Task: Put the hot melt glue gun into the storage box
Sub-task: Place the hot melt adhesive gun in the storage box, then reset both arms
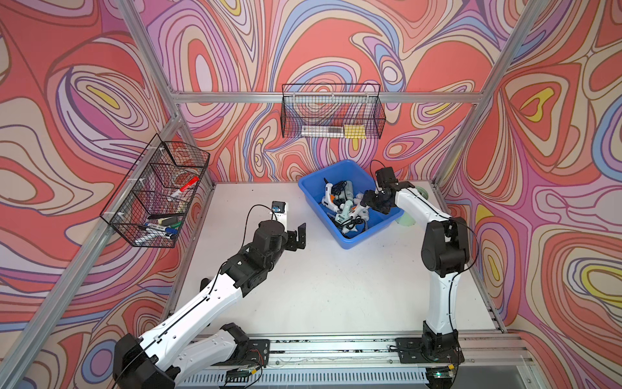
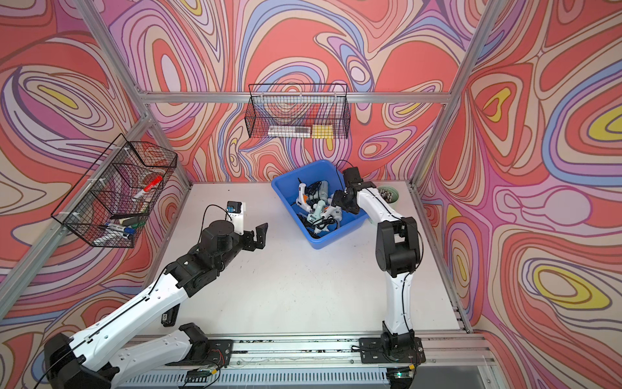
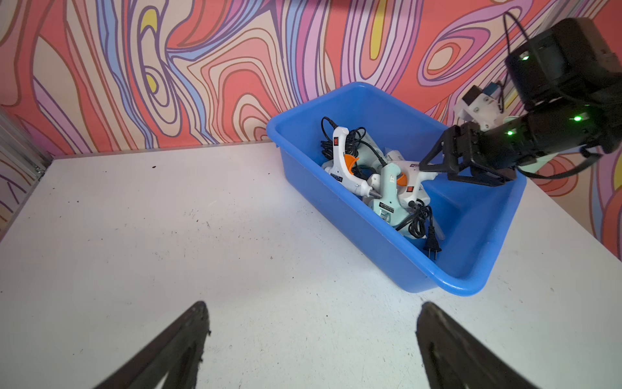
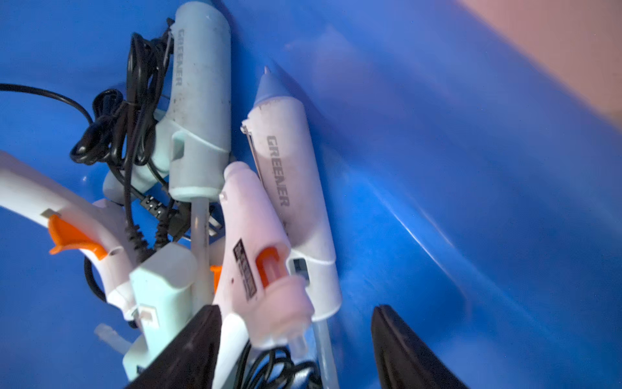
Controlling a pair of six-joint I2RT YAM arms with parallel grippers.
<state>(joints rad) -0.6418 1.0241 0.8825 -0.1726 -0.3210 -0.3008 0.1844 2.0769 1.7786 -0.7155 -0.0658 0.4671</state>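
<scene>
The blue storage box [image 1: 311,188] [image 2: 284,192] [image 3: 353,232] stands at the back of the white table, right of the middle, and holds several glue guns with black cords. My right gripper [image 1: 365,199] [image 2: 336,199] [image 3: 434,168] [image 4: 296,310] hangs inside the box with its jaws wide apart. A white hot melt glue gun with an orange trigger [image 4: 259,256] [image 3: 409,175] lies on the pile. Its blurred rear end sits between the jaws, clear of the right-hand finger. My left gripper [image 1: 299,235] [image 2: 260,234] [image 3: 313,304] is open over bare table, left of the box.
Two pale green glue guns [image 4: 198,118] [image 3: 387,188] and another white one [image 4: 289,188] fill the box's middle. A pale green cup [image 2: 388,195] stands behind the right arm. Black wire baskets hang on the left wall [image 1: 158,192] and back wall [image 1: 331,112].
</scene>
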